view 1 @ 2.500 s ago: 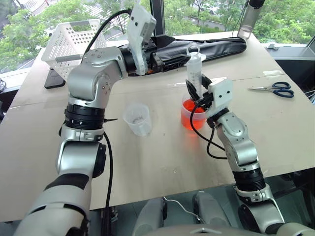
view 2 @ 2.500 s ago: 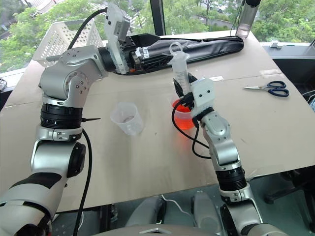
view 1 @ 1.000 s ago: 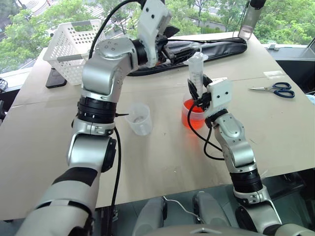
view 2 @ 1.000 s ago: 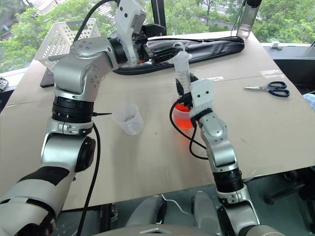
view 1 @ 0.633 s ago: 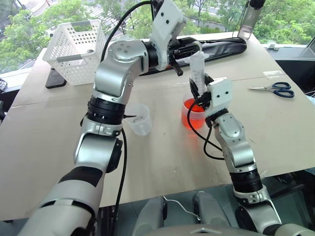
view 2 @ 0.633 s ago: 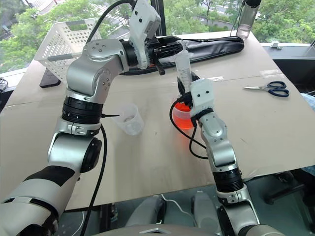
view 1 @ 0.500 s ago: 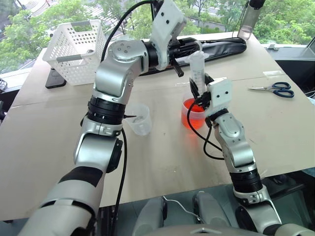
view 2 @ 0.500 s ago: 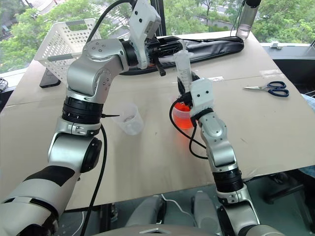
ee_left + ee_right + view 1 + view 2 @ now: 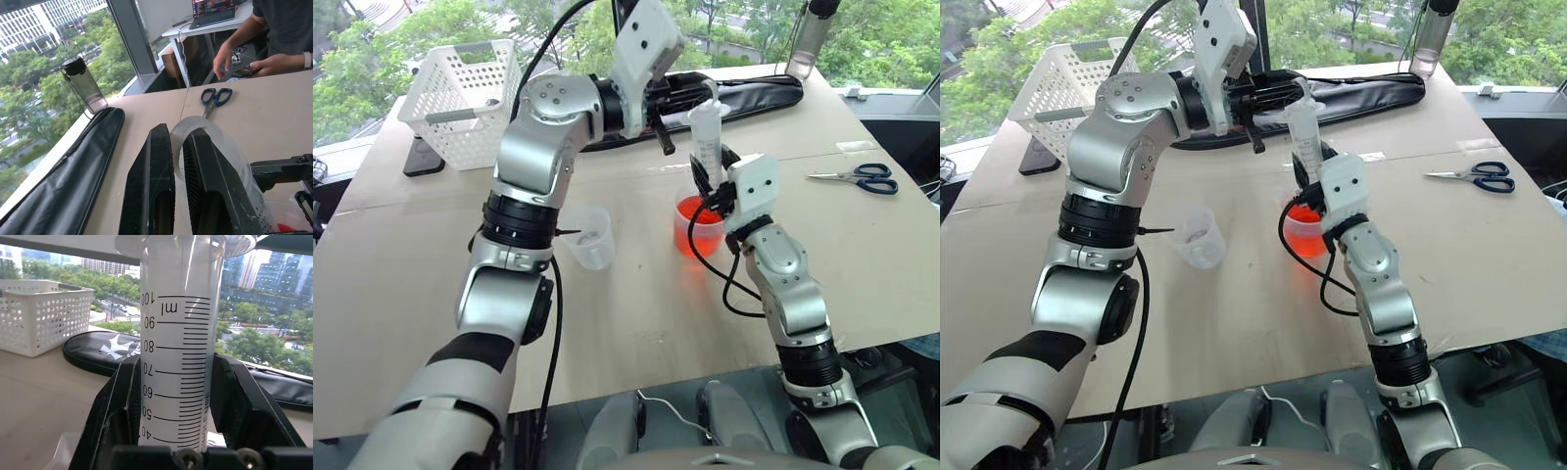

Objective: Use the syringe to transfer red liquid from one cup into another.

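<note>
Tabletop: right gripper (image 9: 176,431) clamps the syringe (image 9: 707,137) upright in red cup (image 9: 697,225); left gripper (image 9: 178,171) pinches its plunger ring (image 9: 208,147), undrawn

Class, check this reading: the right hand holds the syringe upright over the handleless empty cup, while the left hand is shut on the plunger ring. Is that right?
One detail is wrong. The right hand holds the syringe upright over the cup of red liquid, not the empty handleless cup, which stands apart; the left eye view shows it. The left hand is indeed shut on the plunger ring.
</note>
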`<state>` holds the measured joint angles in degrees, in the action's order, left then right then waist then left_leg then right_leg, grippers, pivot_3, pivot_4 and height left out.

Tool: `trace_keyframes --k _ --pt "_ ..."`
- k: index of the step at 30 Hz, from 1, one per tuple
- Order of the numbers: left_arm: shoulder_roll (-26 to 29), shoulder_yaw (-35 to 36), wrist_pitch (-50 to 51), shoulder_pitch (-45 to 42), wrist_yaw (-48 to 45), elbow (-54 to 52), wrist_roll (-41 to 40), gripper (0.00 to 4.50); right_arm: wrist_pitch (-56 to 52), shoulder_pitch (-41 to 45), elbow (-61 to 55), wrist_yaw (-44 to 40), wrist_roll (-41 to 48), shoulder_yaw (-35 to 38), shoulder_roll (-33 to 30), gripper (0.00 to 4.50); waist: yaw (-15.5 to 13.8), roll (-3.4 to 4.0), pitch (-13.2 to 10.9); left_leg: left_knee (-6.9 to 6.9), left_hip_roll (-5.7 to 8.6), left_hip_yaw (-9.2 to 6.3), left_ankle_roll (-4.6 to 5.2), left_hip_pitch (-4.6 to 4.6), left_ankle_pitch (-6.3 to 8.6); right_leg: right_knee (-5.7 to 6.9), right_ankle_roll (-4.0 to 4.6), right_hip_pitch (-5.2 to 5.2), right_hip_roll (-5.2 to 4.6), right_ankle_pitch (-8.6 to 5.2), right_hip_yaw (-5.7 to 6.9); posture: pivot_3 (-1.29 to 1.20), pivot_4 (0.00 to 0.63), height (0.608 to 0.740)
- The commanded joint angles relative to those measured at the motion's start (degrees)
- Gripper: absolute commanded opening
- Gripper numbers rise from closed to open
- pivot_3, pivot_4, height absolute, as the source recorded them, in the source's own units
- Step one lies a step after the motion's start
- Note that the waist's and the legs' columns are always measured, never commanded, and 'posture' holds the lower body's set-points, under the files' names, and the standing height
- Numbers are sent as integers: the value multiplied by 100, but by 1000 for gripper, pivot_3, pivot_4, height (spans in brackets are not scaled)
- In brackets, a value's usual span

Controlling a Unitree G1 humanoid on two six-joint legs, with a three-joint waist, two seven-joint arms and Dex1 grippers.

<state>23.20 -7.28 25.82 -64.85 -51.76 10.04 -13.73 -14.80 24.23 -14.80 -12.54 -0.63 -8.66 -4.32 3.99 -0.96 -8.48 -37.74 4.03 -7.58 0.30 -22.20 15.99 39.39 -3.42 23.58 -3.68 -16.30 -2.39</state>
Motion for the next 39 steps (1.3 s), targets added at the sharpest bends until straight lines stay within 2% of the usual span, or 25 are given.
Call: trace_keyframes --k 1,15,21,22,31,39 --pt "-13 44 -192 -95 -79 -387 -67 0 -360 -1 -523 -411 159 -236 -160 1511 -3 0 0 -1 0 0 0 0 0 0 0 0 0 0 1 0 150 740" --pt "-49 87 -265 -99 -65 -360 -16 0 -1411 134 -963 -602 540 -132 -637 1470 -5 0 0 -7 1 1 1 0 0 4 0 -1 -1 0 0 0 150 740" --pt "-33 97 -243 -81 -65 -391 -25 0 -1660 263 -1030 -509 655 23 -620 4305 -11 0 0 -8 1 -1 1 -2 0 5 0 0 0 0 1 0 150 740" --pt "-25 98 -234 -73 -65 -404 -29 0 -1770 303 -1081 -535 735 80 -624 4409 -13 0 0 -9 1 -1 1 -2 0 5 0 0 -1 0 1 0 150 740" --pt "48 39 -329 -35 -160 -468 18 0 -2506 593 -1424 -717 1307 472 -803 4409 -11 0 0 -11 1 -2 1 -4 0 5 0 0 -1 0 2 0 150 740" --pt "98 -25 -552 -36 -308 -387 104 0 -3542 925 -1745 -1146 2186 936 -1378 4409 -18 0 0 -12 1 -4 1 -7 1 4 0 0 -2 0 4 0 150 740"
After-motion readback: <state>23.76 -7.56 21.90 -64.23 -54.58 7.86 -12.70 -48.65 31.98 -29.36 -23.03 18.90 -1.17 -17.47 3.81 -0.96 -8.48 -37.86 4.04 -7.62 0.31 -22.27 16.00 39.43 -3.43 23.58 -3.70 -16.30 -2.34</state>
